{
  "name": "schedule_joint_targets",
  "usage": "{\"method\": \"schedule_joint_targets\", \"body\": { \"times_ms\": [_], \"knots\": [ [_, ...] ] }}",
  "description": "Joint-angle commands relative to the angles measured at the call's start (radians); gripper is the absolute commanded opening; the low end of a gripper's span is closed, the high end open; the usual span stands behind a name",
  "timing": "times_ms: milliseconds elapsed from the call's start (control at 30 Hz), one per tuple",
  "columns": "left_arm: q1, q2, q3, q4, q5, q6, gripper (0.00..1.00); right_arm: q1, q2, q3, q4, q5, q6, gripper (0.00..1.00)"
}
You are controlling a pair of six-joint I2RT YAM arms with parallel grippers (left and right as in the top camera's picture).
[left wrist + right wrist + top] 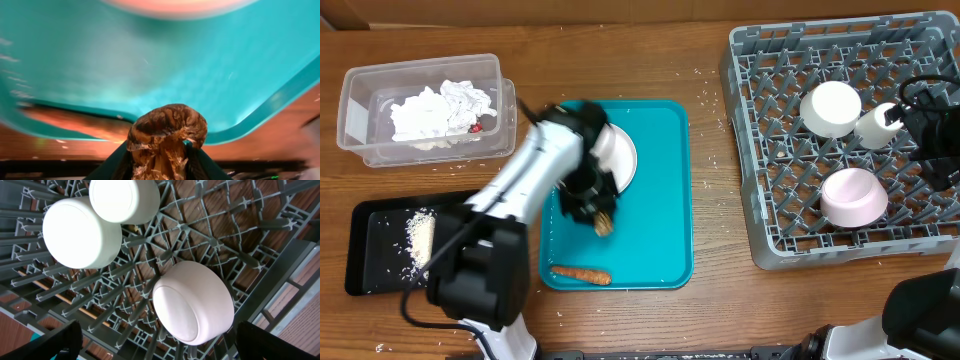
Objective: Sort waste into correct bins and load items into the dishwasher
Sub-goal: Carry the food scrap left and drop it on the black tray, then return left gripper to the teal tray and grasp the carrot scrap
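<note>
Brown crumbly chunk (167, 132) sits pinched between my left gripper's (161, 162) fingers, which are narrowed onto it. It is held over the teal tray (150, 65), and past it I see the plate's (175, 5) blurred rim. My right gripper (165, 350) hangs spread wide over the grey dish rack (220, 240).

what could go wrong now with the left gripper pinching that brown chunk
The chunk looks crumbly, so the left gripper may break it and shed bits onto the teal tray. If it goes to the black tray, a weak pinch could drop it on the table on the way. The plate lies close beside the gripper and could get nudged.
</note>
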Motion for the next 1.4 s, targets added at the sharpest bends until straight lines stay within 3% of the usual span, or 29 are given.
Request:
{"method": "schedule_joint_targets", "body": {
  "times_ms": [0,367,667,867,1000,1167,1367],
  "knots": [
    [0.163,0.006,0.129,-0.056,-0.115,0.051,0.36,0.0,0.002,0.024,0.003,0.006,0.005,1.0],
    [0.628,0.007,0.155,-0.077,-0.221,0.046,0.36,0.0,0.002,0.024,0.003,0.006,0.005,1.0],
    [0.834,0.007,-0.005,0.023,-0.323,0.039,0.39,0.0,0.002,0.024,0.003,0.006,0.005,1.0],
    [0.892,0.007,-0.075,0.095,-0.354,0.052,0.45,0.0,0.002,0.024,0.003,0.006,0.005,1.0],
    [0.894,0.007,-0.055,0.087,-0.338,0.077,0.65,0.0,0.002,0.024,0.003,0.006,0.005,1.0],
    [0.893,-0.024,0.061,-0.024,-0.274,0.091,0.66,0.0,0.002,0.024,0.003,0.006,0.005,1.0],
    [0.856,-0.184,0.112,-0.103,-0.1,0.151,0.67,0.0,0.002,0.024,0.003,0.006,0.005,1.0]
  ]
}}
